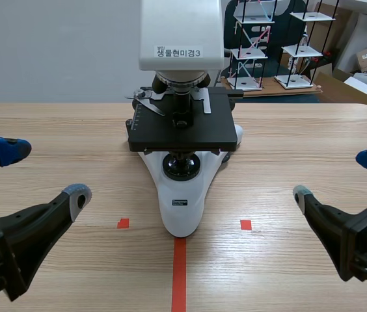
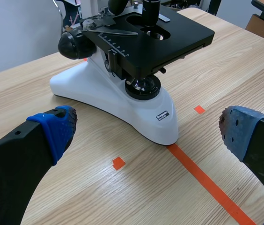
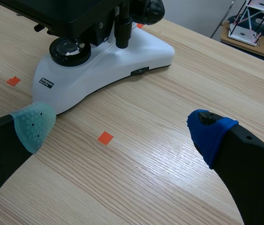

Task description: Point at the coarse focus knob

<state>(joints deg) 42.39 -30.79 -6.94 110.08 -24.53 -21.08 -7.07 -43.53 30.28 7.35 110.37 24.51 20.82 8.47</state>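
Black and round, the coarse focus knob (image 2: 73, 45) sits low on the side of the microscope (image 1: 182, 208), behind the stage (image 1: 183, 133) and just above the white base. A matching knob (image 3: 148, 8) shows on the opposite side in your right wrist view. In the scene view the stage hides both, so steer by the wrist cameras.

Your left end effector (image 1: 43, 172) hangs over the bench (image 1: 73, 123) with its fingers spread wide, well short of the microscope. Your right end effector (image 1: 337, 177) is also spread, and neither holds anything. The left arm looks the better choice, since its camera shows the knob whole and nothing stands between.

Bring the fingers together first, so that one clear tip does the pointing rather than two splayed pads (image 2: 57, 129). Then come in from the side, low along the bench, keeping outside the stage's corner and the metal slide clips (image 2: 108, 29) on top of it.

On such a microscope the coarse knob is likely the larger outer wheel and the fine one a smaller cap at its centre, so aim at the broad rim. Stop just short of it or rest lightly against it. A hard push could turn the knob or slide the microscope across the bench.
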